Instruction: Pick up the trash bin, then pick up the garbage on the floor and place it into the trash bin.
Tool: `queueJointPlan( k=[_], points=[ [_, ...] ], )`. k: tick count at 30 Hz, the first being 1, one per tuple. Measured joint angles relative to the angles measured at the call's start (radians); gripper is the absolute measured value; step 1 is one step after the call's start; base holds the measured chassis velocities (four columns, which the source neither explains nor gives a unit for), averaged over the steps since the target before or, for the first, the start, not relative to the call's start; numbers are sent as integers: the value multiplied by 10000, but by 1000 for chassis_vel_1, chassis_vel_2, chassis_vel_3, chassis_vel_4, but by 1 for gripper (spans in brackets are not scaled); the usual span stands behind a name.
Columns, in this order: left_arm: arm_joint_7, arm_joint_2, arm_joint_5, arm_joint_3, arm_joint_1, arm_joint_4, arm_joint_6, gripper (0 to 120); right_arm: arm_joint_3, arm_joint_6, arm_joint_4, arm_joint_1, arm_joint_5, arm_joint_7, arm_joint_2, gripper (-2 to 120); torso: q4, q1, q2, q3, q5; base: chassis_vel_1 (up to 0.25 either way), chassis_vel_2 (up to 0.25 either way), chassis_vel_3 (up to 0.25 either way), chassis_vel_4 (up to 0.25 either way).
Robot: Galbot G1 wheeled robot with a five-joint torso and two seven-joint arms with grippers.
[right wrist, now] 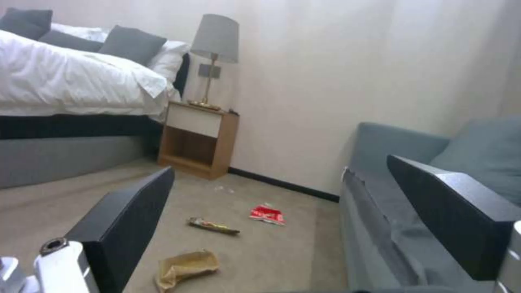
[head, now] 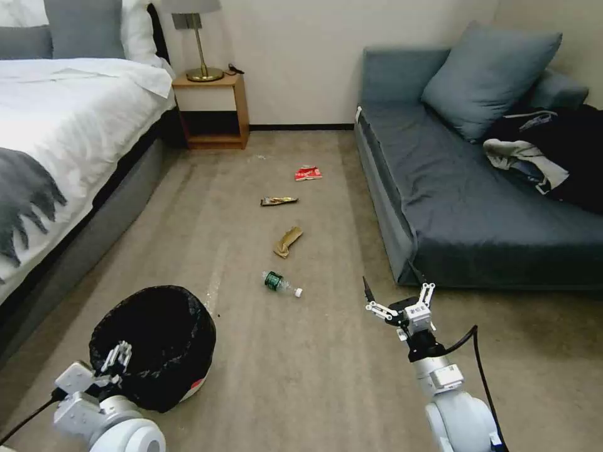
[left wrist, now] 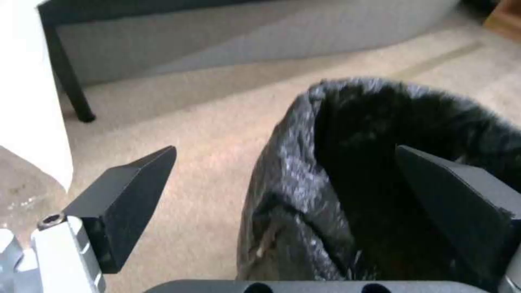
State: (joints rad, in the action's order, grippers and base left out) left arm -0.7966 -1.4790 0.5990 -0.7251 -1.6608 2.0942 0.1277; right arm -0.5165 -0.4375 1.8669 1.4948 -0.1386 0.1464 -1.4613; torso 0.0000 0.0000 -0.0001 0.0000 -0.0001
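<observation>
So the trash bin (head: 157,345) sat on the carpet down by the robot's left side, black crinkly liner all puffed up, a bit of whitish base with a red mark peeking out at the bottom. The left hand (head: 116,359) was right at the near rim, spread wide. In the left wrist view you could see one finger (left wrist: 128,199) outside the bag wall and the other over the inside of the bin (left wrist: 325,183), straddling the rim but not clamped on it.

The right hand (head: 399,300) hovered out over the floor near the front corner of the grey-blue sofa (head: 477,213), also wide apart and holding nothing.

The garbage lay in a rough line up the middle of the carpet: clear bottle (head: 281,284) with green label nearest the robot, crumpled brown paper (head: 287,241) next, then the gold-brown wrapper (head: 278,201), and the red-and-white packet (head: 308,173) farthest off. All four were well apart from the bin and from each other.

A bed (head: 69,125) ran along the left, with a wooden nightstand (head: 210,110) and lamp (head: 200,44) by the far wall, and a clothes heap (head: 546,157) on the sofa
</observation>
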Motion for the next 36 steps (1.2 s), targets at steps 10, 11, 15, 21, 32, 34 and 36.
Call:
queueJointPlan(
  k=[10,11,15,21,32,34,36],
  points=[
    [419,-104,-157,132,664,-1002,342,87,45,-220,-34,188,-15,21,7,100,-1,0,1,0,0,0,0,0,0],
    [461,-107,-216,141,674,-1050,355,84,45,-282,-34,209,-12,18,7,100,-1,0,0,0,0,0,0,0,0],
    [527,-110,-306,154,667,-1146,403,71,48,-401,-47,243,-8,12,3,100,0,0,0,-1,1,0,0,0,0],
    [562,-84,-289,144,649,-1203,461,50,178,-423,-61,232,-13,-6,-36,100,-1,0,0,-1,1,0,0,0,0],
    [781,-32,-186,140,557,-1183,500,11,843,560,552,381,1196,36,204,100,0,0,0,-1,0,0,0,0,0],
    [854,-12,-190,137,542,-1161,515,8,860,554,579,394,1459,125,222,100,0,0,0,-1,0,0,0,0,0],
    [1562,129,-612,45,444,-1083,610,7,903,270,571,384,2363,-193,196,100,0,0,0,-1,-1,0,0,0,0]
  ],
)
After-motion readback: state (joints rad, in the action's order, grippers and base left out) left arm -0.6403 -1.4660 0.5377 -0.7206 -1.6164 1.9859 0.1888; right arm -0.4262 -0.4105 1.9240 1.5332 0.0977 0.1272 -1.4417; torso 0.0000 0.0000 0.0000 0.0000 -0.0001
